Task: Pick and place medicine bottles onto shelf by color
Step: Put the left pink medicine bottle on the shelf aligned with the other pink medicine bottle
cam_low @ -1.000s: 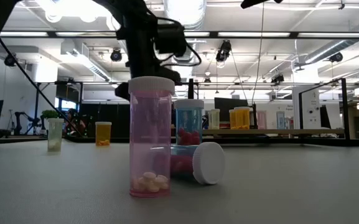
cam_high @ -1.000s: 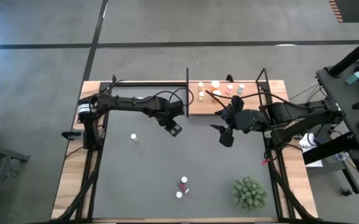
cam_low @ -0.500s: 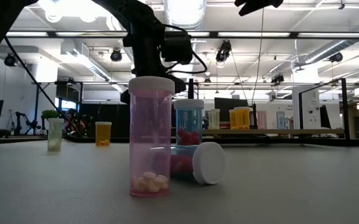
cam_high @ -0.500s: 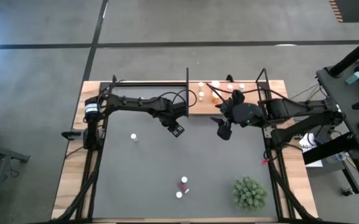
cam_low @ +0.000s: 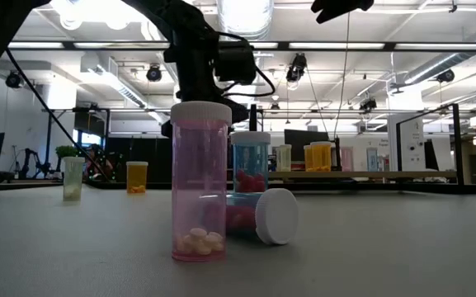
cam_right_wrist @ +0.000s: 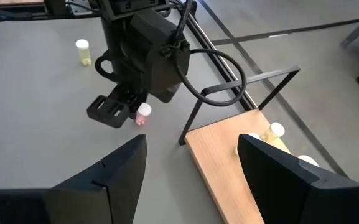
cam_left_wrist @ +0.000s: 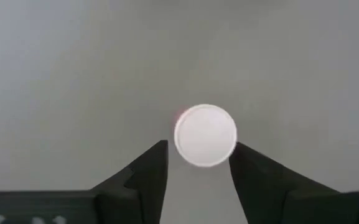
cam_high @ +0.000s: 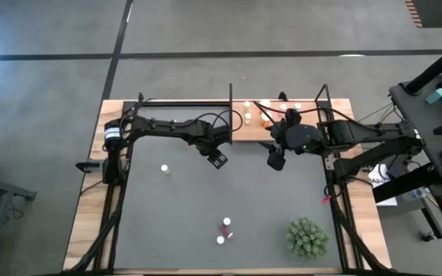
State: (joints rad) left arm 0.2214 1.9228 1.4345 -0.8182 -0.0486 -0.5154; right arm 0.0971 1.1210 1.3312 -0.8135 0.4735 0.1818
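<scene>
One small pink medicine bottle with a round white cap [cam_left_wrist: 205, 135] is stood on the dark grey surface [cam_high: 205, 199] beneath the left tool [cam_left_wrist: 198, 163], whose narrowly parted fingers flank it, likely just released beside the light-brown wooden shelf [cam_right_wrist: 229, 155], while the empty right tool [cam_right_wrist: 191, 158] is held wide.

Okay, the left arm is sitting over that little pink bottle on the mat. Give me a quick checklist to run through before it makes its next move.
1. Left gripper fingers apart: ok, there is a clear gap between them.
2. Pink bottle lined up with it: ok, its white cap shows between the fingers in the left wrist view.
3. Bottle upright on the mat: ok.
4. Right gripper out of the way: ok, it is open and empty, by the shelf's front edge.
5. Bare space on the shelf: ok, the near end is bare wood.
6. Where the pink bottles go on the shelf: cannot tell.
</scene>
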